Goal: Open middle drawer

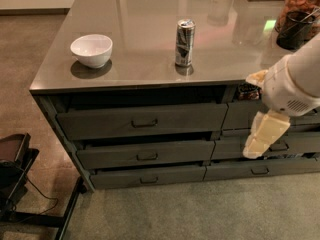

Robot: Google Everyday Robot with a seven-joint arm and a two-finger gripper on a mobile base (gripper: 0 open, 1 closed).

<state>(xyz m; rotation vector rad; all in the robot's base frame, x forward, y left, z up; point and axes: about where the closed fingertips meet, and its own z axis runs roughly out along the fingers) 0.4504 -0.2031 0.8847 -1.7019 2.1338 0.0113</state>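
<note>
Three wide drawers sit one over the other under the left part of the big grey counter (150, 14). The middle drawer (110, 156) is the one in between. Its front is shorter than the top drawer (100, 124) and taller than the bottom drawer (115, 178). It does not look pulled out yet.

The robot's white arm (295, 81) comes in from the right side. The gripper (257, 143) hangs down in front of the right-hand drawers, well apart from the middle drawer. The gripper is wide open.

A white bowl (91, 50) and a drink can (184, 42) stand on the counter, well apart from each other. The smallest thing that matters is the little loop pull (147, 156) at the middle of the drawer front.

To do this step well, the gripper likely needs to go left and come level with that pull, not the one above or the one below. It should catch the loop, then pull straight back, away from the counter. A slanted pull could make the drawer stick. Going slowly should keep the can from tipping.
</note>
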